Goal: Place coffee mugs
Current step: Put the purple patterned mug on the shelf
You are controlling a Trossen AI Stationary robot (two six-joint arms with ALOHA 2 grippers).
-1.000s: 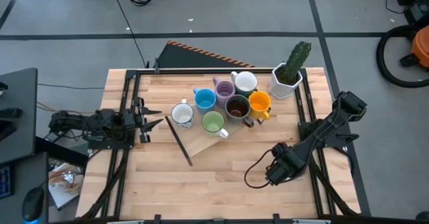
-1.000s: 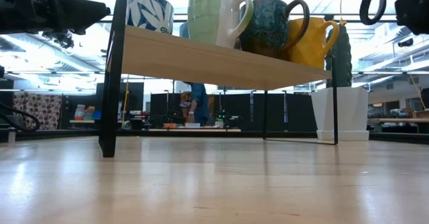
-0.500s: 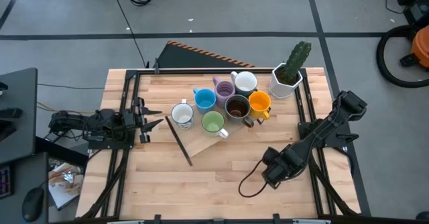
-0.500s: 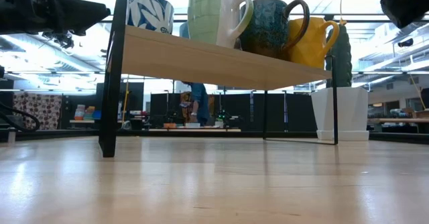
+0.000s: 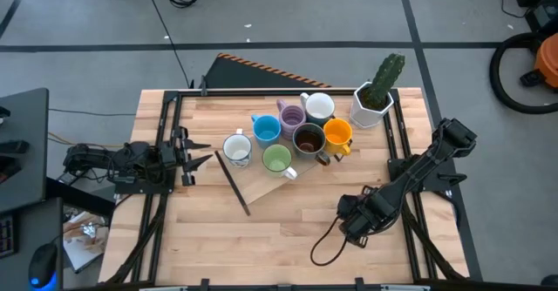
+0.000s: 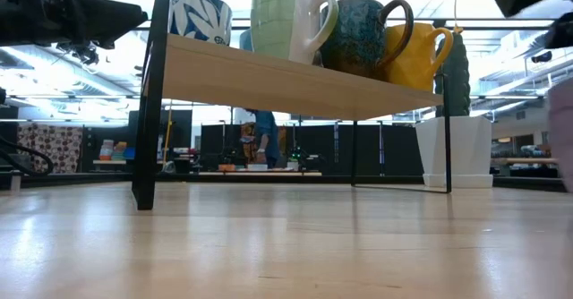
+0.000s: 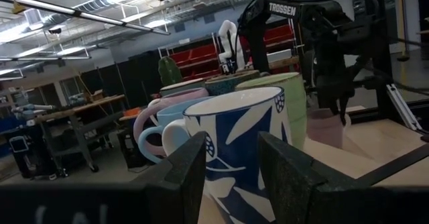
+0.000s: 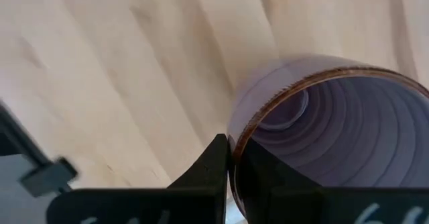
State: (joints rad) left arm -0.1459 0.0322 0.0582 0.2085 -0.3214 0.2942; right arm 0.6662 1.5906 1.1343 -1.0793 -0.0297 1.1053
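A lavender mug (image 8: 322, 130) has its rim pinched between the right gripper's (image 8: 231, 158) closed fingers, on the table (image 5: 261, 230). The left gripper (image 7: 231, 170) waits, fingers spread.

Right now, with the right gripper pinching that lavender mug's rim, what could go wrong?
1. The right gripper holds the lavender mug only by its thin rim; it could tilt or slip once lifted.
2. The raised shelf is crowded. The green mug and dark brown mug sit near its front, so placing another may knock them.
3. A loose cable loops by the right arm and could snag.
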